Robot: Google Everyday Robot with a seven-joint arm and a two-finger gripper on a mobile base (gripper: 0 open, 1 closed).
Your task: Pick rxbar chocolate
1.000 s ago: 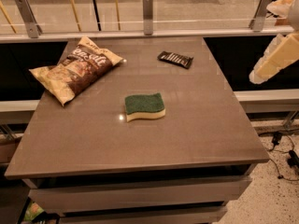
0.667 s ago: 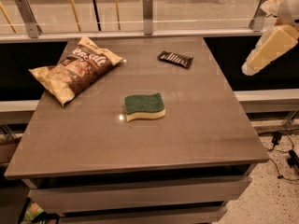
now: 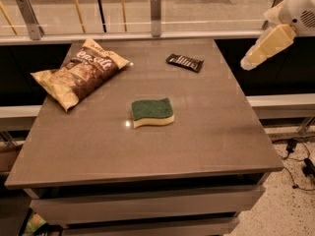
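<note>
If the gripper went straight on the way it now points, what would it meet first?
Probably the bare table, right of the sponge. The gripper hangs off the table's right edge and points down-left in the picture, a line that misses the rxbar chocolate; depth is unclear.

Gripper (image 3: 257, 54), upper right of view, out past right edge of table (image 3: 206, 132): pale cream-yellow, smooth, matte, tapering to a blunt lighter tip. Joined above to 1 arm segment (image 3: 300, 9) in white rounded casing, with a dim grey patch on its face.
</note>
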